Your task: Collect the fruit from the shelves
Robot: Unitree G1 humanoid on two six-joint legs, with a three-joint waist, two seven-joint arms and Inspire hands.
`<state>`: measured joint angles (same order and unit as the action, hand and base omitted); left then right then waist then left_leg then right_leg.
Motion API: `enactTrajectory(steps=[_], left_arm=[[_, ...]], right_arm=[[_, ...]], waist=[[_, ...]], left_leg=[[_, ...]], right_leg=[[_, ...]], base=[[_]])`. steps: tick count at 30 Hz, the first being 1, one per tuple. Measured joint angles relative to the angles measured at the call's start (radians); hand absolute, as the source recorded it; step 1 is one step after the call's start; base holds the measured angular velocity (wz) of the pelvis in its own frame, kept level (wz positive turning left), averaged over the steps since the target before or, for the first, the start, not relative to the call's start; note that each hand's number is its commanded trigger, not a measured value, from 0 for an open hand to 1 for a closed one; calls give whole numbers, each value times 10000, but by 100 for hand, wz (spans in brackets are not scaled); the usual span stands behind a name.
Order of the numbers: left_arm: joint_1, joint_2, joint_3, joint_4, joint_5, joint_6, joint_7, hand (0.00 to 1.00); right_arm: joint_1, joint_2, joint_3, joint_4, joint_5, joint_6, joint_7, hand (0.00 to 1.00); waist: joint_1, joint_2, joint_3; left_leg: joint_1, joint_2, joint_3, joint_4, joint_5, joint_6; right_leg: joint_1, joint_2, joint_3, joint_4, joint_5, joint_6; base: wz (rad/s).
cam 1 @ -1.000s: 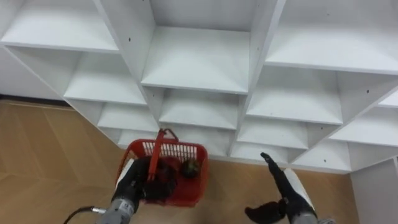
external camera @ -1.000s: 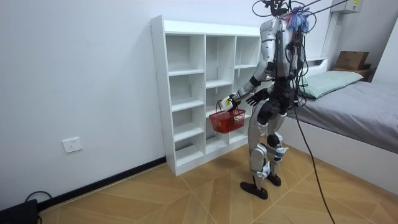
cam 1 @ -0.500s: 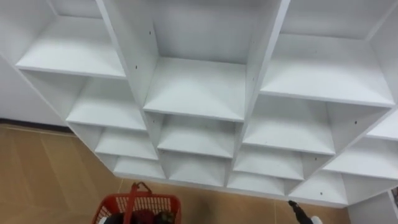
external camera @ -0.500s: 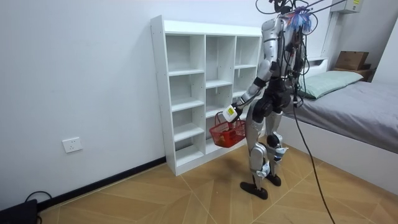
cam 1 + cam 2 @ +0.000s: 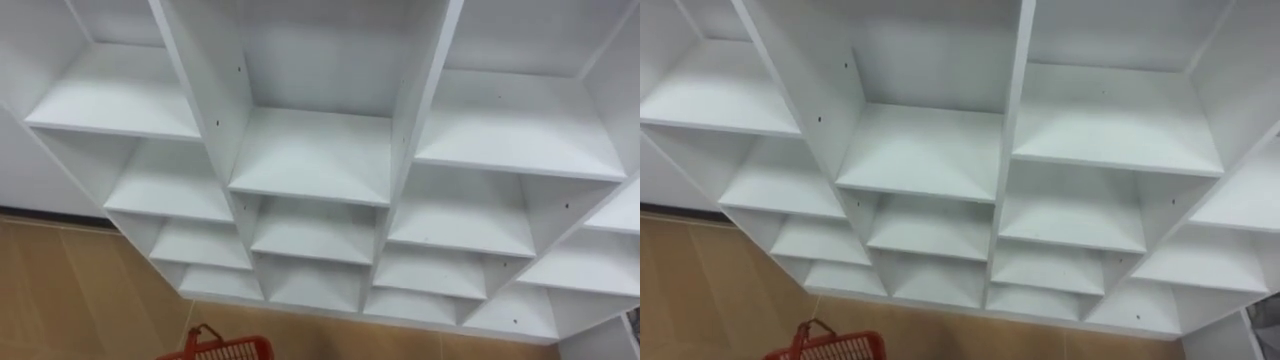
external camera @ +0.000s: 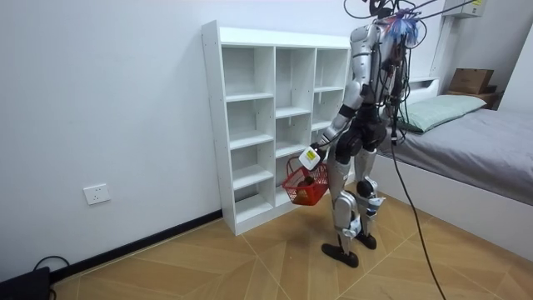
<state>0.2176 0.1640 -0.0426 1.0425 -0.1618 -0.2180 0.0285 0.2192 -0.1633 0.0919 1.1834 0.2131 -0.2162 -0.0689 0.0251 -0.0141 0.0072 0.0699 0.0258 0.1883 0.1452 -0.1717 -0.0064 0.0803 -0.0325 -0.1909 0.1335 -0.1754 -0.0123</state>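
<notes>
Left robot hand point(image 6: 310, 158) clasps red basket point(image 6: 306, 188) — eye views catch its rim

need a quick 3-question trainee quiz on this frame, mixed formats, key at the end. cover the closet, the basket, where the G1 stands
1. True or false: the red basket stands on a shelf of the white closet.
2. Where does the robot stand? A) between the closet and the bed, facing the closet; B) beside the wall socket; C) kneeling on the bed.
3. Fill in: in the left eye view, the basket's rim shows at the ___ edge.

Key
1. False: it hangs from the left robot hand, in front of the closet.
2. A.
3. Bottom.
</notes>
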Motion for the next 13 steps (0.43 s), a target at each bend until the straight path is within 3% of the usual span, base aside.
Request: enactTrajectory(steps=[4,13], left_arm=[[30,-179,640,2,179,417,-47,100],[42,-318,1150,286,467,1133,-332,100]], right_arm=[[-4,52,-484,300,485,464,416,0],[-64,94,-865,648,741,1089,770,0]], waist=[[-43,2,2],[-46,37,-18]], left_leg=[[274,-36,-20,-8,-104,41],[539,-29,-12,-28,-216,32]], right_leg=[[259,14,15,25,-79,66],[423,74,229,12,-82,75]], base=[[1],[-7]])
